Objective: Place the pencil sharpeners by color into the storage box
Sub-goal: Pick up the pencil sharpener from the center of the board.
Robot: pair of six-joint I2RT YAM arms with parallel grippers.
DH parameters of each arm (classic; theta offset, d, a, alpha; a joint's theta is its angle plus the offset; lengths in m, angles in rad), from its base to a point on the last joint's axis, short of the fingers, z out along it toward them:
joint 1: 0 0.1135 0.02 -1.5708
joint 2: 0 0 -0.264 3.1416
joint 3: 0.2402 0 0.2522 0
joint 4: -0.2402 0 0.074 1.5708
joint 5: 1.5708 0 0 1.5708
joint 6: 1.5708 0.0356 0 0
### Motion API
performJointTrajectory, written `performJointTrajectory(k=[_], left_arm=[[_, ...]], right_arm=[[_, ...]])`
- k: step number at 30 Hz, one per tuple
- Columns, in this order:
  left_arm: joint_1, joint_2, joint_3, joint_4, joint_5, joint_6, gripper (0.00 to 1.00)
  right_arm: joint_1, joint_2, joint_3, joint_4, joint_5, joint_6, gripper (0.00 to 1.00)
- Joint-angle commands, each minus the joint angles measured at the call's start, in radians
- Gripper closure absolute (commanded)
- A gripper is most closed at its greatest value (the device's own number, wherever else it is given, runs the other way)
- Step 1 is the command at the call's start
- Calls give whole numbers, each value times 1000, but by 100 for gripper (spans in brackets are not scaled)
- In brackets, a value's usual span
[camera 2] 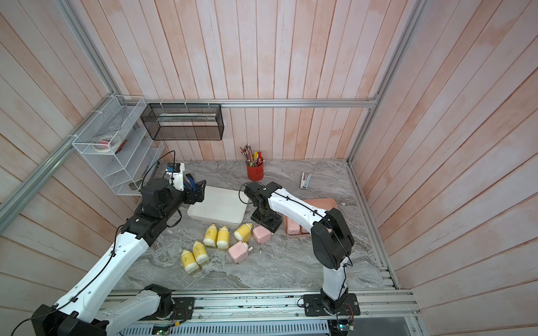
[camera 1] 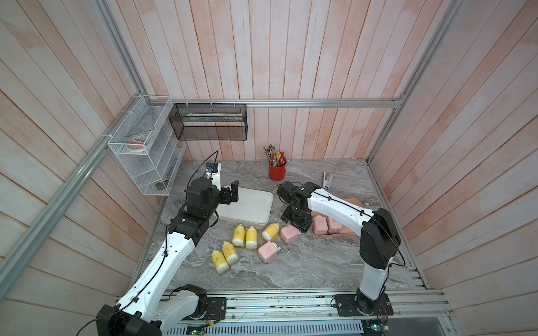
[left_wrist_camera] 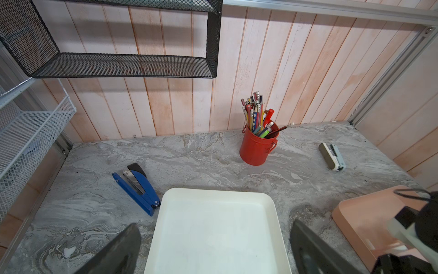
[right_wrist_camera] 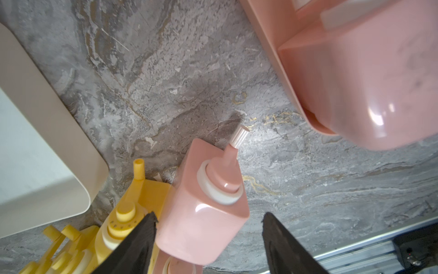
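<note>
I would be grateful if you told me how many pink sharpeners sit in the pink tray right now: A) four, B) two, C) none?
B: two pink sharpeners sit side by side in the pink tray, while the other two pink ones lie on the table.

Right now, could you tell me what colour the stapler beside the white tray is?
The stapler is blue; left wrist view.
</note>
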Motion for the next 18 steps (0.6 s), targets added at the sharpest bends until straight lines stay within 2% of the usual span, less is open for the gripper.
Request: performJointTrajectory(k=[1,9,18], left_arm=[[-7,2,-7,16,3,11,0],[-7,-3,-9,16,3,12,0],[-7,-4,-9,15,1,14,0]], right_arm=[[19,-34,-15,-7,-12,50,25],[25,-23,-53,48,-45,107,23],[17,-11,-125,133,-49,109,24]])
